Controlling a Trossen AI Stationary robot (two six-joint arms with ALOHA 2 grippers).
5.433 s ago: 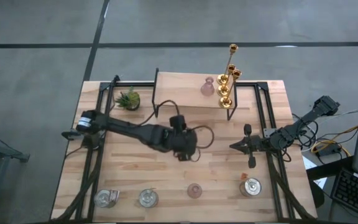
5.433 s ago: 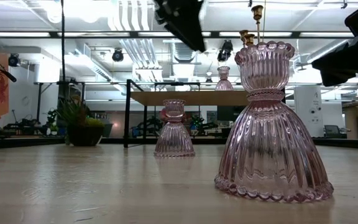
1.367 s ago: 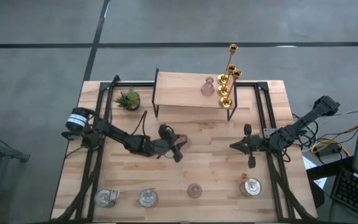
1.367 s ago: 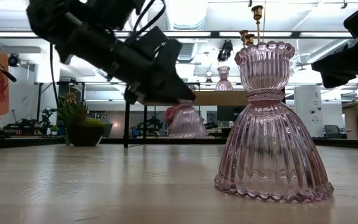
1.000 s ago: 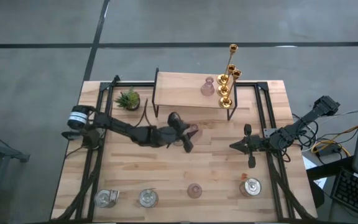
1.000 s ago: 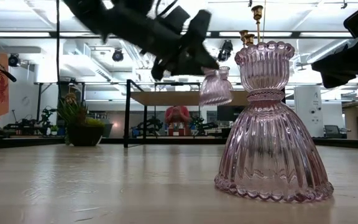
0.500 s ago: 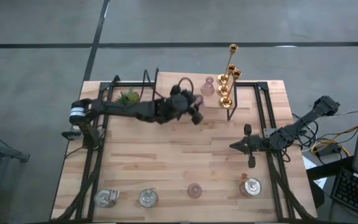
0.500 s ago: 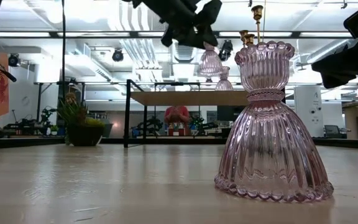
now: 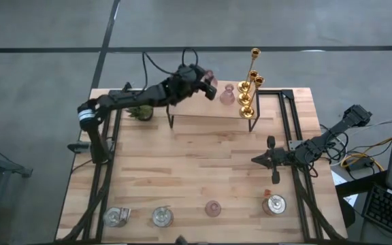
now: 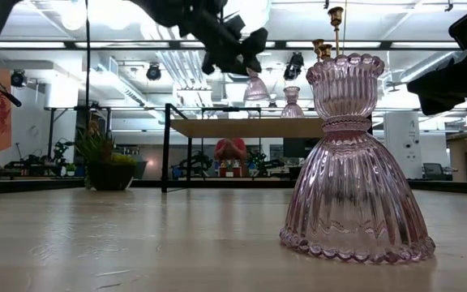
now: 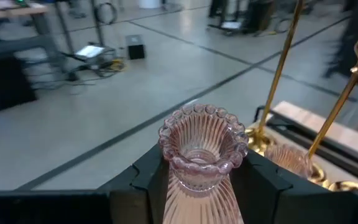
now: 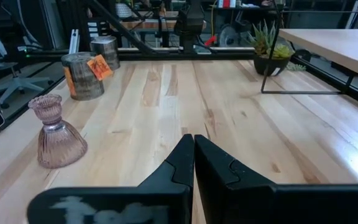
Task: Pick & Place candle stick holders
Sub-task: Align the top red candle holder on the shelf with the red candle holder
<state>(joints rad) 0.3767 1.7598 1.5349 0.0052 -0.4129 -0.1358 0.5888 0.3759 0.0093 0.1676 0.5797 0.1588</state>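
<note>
I have the left gripper [image 9: 208, 85] over the shelf [image 9: 196, 107], its fingers [image 11: 272, 186] pinching a pink holder [image 11: 202, 158] between them; right fingers [image 12: 213, 168] pressed together.

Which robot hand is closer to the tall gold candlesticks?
Left. The left gripper, holding a pink glass holder, hovers beside the gold candlesticks; the right gripper waits nearer the table's front.

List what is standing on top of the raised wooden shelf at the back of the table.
On the raised wooden shelf stand one pink glass holder and three gold candlesticks. The left gripper holds a second pink holder above it, not yet set down.
</note>
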